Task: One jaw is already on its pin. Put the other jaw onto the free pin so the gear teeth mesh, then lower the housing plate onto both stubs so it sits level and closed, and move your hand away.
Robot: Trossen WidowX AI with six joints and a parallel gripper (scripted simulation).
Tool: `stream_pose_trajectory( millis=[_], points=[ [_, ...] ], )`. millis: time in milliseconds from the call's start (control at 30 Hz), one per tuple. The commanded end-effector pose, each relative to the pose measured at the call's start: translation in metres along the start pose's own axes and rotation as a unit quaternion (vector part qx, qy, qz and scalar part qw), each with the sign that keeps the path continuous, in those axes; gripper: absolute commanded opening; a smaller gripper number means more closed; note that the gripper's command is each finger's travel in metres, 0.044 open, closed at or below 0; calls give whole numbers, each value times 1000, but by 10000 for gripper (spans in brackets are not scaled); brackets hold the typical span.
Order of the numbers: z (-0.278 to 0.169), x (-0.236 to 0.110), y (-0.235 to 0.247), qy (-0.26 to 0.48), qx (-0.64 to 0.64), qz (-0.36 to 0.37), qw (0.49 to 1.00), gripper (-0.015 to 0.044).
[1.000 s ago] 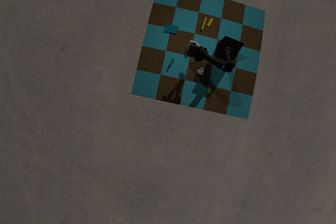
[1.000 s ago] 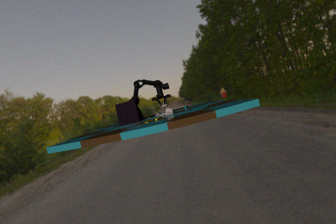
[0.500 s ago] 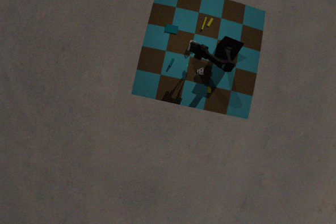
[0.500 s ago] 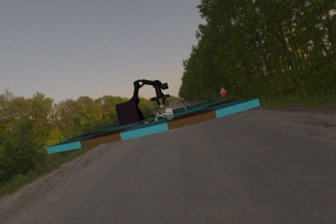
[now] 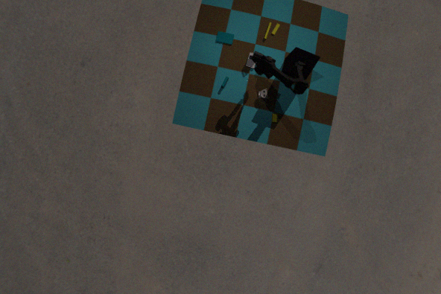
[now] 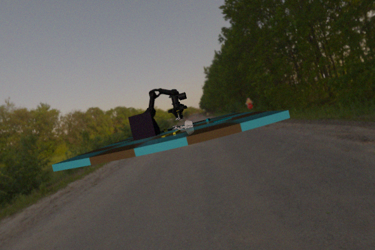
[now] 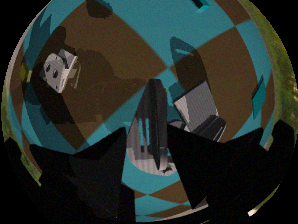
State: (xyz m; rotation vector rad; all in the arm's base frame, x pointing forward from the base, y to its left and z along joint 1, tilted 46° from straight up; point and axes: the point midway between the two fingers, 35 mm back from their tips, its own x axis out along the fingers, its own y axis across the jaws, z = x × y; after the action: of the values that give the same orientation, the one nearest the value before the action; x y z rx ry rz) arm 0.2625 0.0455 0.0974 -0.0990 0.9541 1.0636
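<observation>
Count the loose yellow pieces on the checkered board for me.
3: a long stick and a shorter stick side by side, and a block beyond the plate with holes. The arm could hide more.

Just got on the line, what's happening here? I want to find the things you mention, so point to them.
The arm's gripper (image 5: 254, 55) (image 6: 179, 118) (image 7: 145, 131) is shut on a pale grey part with a dark upright blade, probably the loose jaw, held above the checkered board (image 5: 186, 112) (image 6: 161, 149) (image 7: 115, 30). A pale plate with dark round holes (image 5: 263, 93) (image 7: 56, 70) lies on the board, away from the gripper. The housing is not closed yet, as far as I can tell; I can't make out the pins.
</observation>
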Motion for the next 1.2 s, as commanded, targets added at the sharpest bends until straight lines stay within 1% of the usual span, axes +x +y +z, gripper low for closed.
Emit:
stream_pose_trajectory(
  millis=[0,267,567,867,1167],
  points=[
    [-7,0,-1,1,60,-2,998,134],
    [-18,0,-2,0,168,-2,986,134],
    [-30,0,-1,-1,288,-1,958,134],
    [-42,1,0,-1,402,1,915,134],
    [-54,1,2,-2,511,3,859,134]
  ],
)
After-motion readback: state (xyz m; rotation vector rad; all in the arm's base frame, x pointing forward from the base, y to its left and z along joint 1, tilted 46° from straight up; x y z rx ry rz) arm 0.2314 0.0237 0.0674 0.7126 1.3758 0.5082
